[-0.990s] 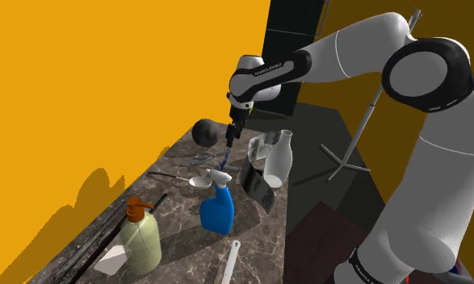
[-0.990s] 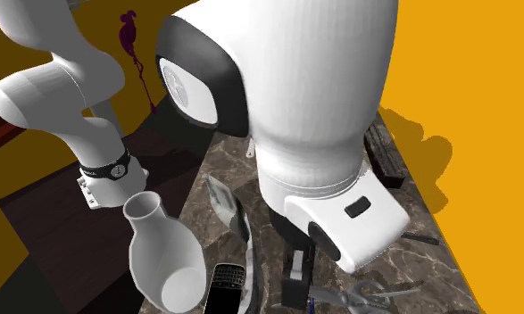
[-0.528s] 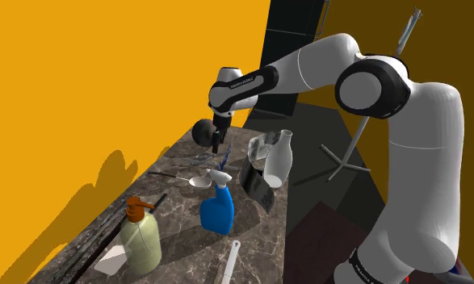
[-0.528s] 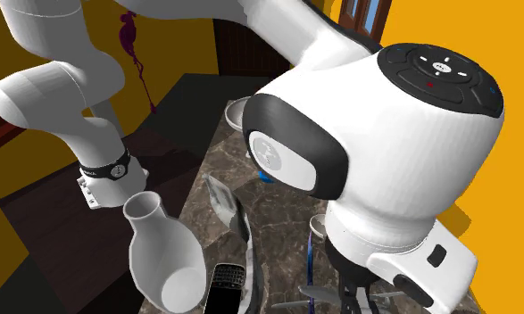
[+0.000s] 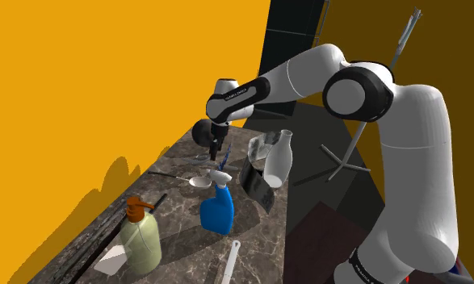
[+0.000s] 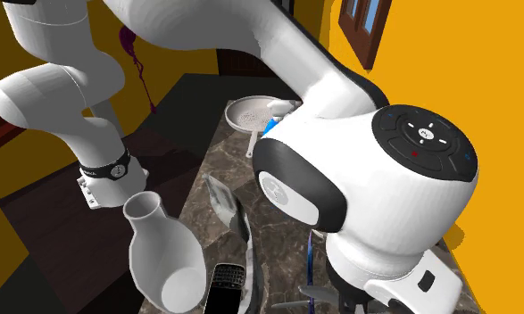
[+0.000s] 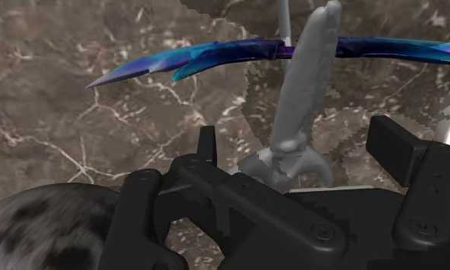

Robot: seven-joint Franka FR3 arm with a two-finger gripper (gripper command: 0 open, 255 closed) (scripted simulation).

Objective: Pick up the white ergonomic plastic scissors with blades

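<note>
Gripper (image 7: 300, 136): fingers spread, nothing gripped. I see one either side of the scissors' handle end, with no contact visible.
Scissors (image 7: 298, 103): pale grey, blades closed, lying flat on the marble counter (image 5: 178, 234) directly under the hand, tips pointing away from it.
Across the tips: blue iridescent blade (image 7: 238, 55) lies crosswise. I can't tell whether it touches them or sits just over them.
Wall side: dark mottled sphere (image 5: 201, 131) just beside the gripper. The orange wall (image 5: 81, 97) runs along the counter's long edge behind it.
Open-edge side: white vase (image 5: 279, 157) and black handset (image 5: 257, 187) stand near the counter edge on the shoulder view's right.
Stand side: spoon (image 5: 199, 182), then blue spray bottle (image 5: 217, 208), near the hand.
Free room: I read bare marble on both flanks of the scissors' blades, up to the blue blade.
</note>
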